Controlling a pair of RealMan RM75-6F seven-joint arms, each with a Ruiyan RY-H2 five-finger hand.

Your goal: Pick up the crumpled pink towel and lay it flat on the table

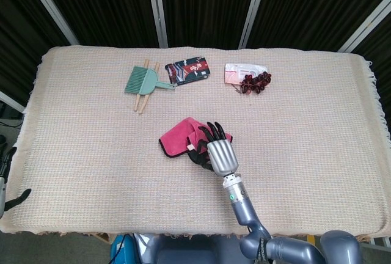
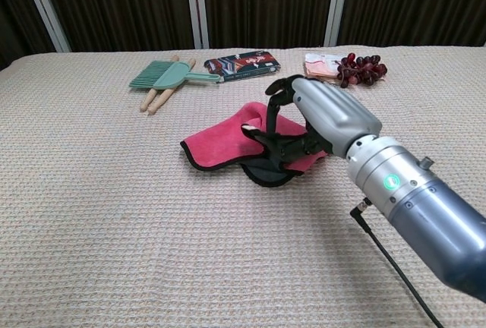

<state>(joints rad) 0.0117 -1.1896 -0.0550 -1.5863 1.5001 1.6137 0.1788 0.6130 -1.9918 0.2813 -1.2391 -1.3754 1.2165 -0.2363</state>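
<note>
The right robot hand (image 2: 319, 119) grips the right edge of the crumpled pink cloth towel (image 2: 224, 144), which lies mid-surface on the beige woven surface (image 2: 91, 214); the left robot hand is partly in sight at the far left.

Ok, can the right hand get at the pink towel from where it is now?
Probably yes. The right hand is already over the pink towel with its fingers curled onto the folded edge, and nothing lies between them. Whether it grips yet is unclear.

Right robot hand (image 2: 315, 119) — fingers curled, gripping
</note>
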